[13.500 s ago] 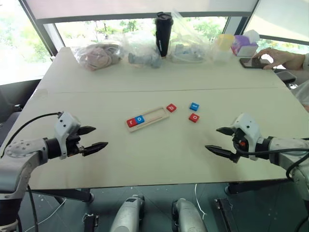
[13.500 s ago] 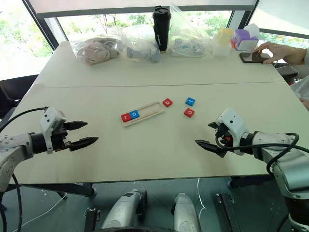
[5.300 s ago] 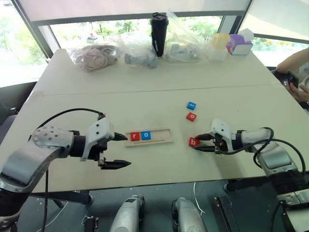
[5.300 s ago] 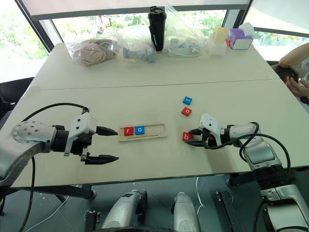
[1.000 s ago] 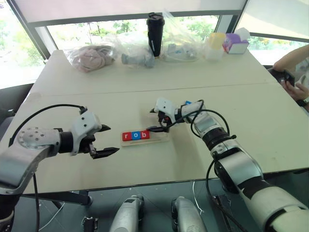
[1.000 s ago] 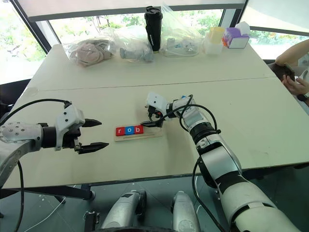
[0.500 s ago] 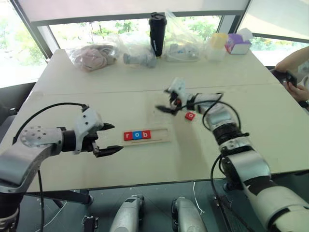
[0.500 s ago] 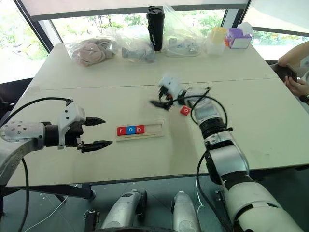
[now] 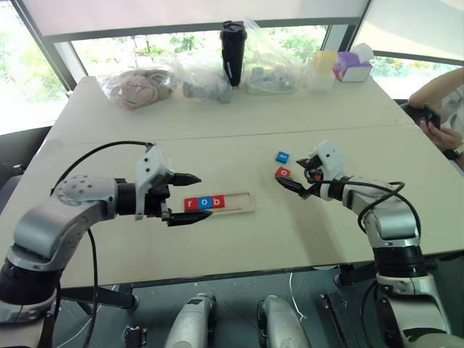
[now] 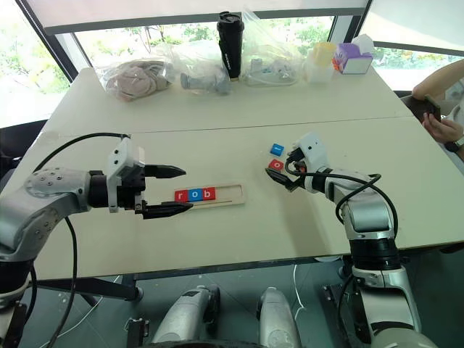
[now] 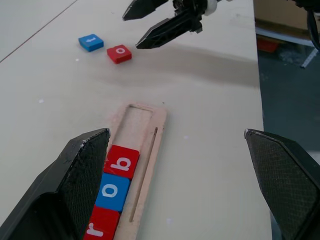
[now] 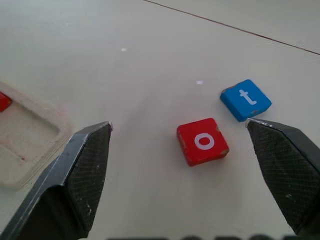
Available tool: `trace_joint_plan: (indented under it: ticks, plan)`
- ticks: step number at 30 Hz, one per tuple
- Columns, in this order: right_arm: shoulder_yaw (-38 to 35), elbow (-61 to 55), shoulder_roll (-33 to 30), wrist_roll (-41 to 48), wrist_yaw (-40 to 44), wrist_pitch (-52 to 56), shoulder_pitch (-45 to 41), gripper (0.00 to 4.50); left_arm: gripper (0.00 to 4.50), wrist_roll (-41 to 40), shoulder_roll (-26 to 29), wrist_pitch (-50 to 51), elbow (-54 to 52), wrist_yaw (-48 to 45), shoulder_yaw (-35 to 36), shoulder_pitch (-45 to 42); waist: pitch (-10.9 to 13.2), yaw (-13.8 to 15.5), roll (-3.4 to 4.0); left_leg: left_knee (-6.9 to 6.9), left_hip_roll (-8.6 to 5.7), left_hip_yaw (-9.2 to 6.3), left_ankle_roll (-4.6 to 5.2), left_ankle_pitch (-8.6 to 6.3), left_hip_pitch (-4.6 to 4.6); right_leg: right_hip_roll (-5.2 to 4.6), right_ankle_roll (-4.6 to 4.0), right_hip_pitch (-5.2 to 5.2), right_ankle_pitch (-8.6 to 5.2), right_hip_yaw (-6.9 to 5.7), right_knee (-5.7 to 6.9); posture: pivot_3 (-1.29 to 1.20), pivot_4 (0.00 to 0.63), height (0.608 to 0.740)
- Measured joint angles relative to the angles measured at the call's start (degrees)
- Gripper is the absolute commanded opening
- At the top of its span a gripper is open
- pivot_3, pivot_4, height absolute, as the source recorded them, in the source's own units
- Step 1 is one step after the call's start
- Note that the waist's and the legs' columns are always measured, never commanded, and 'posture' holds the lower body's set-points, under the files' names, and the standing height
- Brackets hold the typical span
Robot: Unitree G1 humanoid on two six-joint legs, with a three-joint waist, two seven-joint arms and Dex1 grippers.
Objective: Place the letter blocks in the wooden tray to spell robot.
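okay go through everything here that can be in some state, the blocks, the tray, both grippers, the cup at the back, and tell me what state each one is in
wooden tray: flat on the table, part filled.
r, o, b blocks: seated in the tray, side by side.
red o block: loose on the table, face up.
blue t block: loose on the table, face up.
left gripper: jaws open, empty.
right gripper: jaws open, empty.
black tumbler: upright, lid on.

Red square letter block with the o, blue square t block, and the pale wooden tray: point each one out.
Red square o block [image 12: 202, 141]: right wrist view, top face.
Blue square t block [image 12: 245, 99]: right wrist view, top face.
Pale wooden tray [image 11: 140, 119]: left wrist view, bare slot floor.
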Motion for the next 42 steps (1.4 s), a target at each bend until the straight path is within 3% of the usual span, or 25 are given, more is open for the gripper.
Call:
trace_joint_plan:
  ticks: [13, 16, 21, 26, 28, 32, 36, 42]
  plan:
    - [5.77, 26.69, -1.03, -4.13, 2.68, -14.15, -10.28, 4.44, 4.50, 9.45, -3.61, -7.49, 8.16, -0.18, -4.78, -5.13, 0.02, 0.04, -0.02, -0.02, -0.03, 0.00, 0.09, -0.04, -0.06, 0.01, 0.08, 0.01, 0.05, -0.01, -0.13, 0.00, 0.150, 0.740]
    - [6.58, 31.42, -0.06, -5.12, 2.79, -16.50, -12.59, 3.56, 4.50, 10.34, -4.22, -8.13, 8.92, 0.02, -5.06, -5.36, 0.02, -0.01, -0.02, -0.04, -0.02, -0.01, 0.09, -0.04, -0.06, 0.02, 0.19, 0.00, 0.11, -0.01, -0.13, 0.00, 0.150, 0.740]
    - [6.81, 32.90, 1.27, -4.88, 4.23, -16.80, -13.68, 1.17, 4.50, 11.05, -4.25, -8.84, 8.96, 0.21, -4.99, -4.41, 0.01, -0.05, -0.02, -0.03, -0.02, -0.01, 0.09, -0.04, -0.04, 0.02, 0.21, 0.02, 0.12, -0.01, -0.11, 0.00, 0.150, 0.740]
    - [6.31, 31.93, 1.20, -4.47, 3.45, -14.70, -13.47, 1.18, 4.50, 11.39, -4.15, -8.84, 8.96, 0.42, -4.90, -3.10, 0.02, 0.04, -0.02, -0.02, -0.02, -0.03, 0.09, -0.04, -0.04, 0.02, 0.20, 0.02, 0.12, -0.01, -0.11, 0.00, 0.150, 0.740]
    - [5.29, 29.24, 1.21, -4.19, 1.10, -11.85, -12.50, 1.18, 4.50, 11.54, -4.12, -8.86, 8.92, 0.57, -4.84, -3.01, 0.01, 0.15, -0.02, -0.02, -0.02, -0.04, 0.08, -0.04, -0.05, 0.01, 0.19, 0.01, 0.12, 0.00, -0.11, 0.00, 0.150, 0.740]
    - [-1.04, 15.03, 2.65, -3.14, -9.83, 3.60, -9.51, 1.18, 4.50, 11.69, -4.03, -8.86, 8.21, 1.29, -4.24, -1.58, 0.02, 0.17, -0.02, -0.11, -0.03, -0.05, 0.08, -0.05, -0.14, -0.06, 0.19, -0.13, 0.12, 0.01, -0.08, 0.00, 0.150, 0.740]
    - [-10.93, -11.33, 14.51, -1.05, -24.85, 26.40, -5.29, 1.18, 4.50, 11.23, -3.80, -8.66, 4.87, 1.64, -3.89, -0.17, -0.03, 0.16, -0.01, -0.22, 0.00, -0.10, 0.06, -0.05, -0.22, -0.12, 0.22, -0.40, 0.14, 0.03, 0.16, 0.00, 0.150, 0.740]
    - [-8.68, -36.96, 25.12, -0.80, -33.74, 48.43, 5.49, 1.18, 4.50, 11.09, -2.59, -8.09, 2.49, 1.06, -4.47, 2.44, -0.03, 0.13, 0.02, -0.23, -0.05, -0.05, 0.05, -0.06, -0.28, -0.10, -0.01, -0.48, 0.01, 0.03, 0.07, 0.00, 0.150, 0.740]
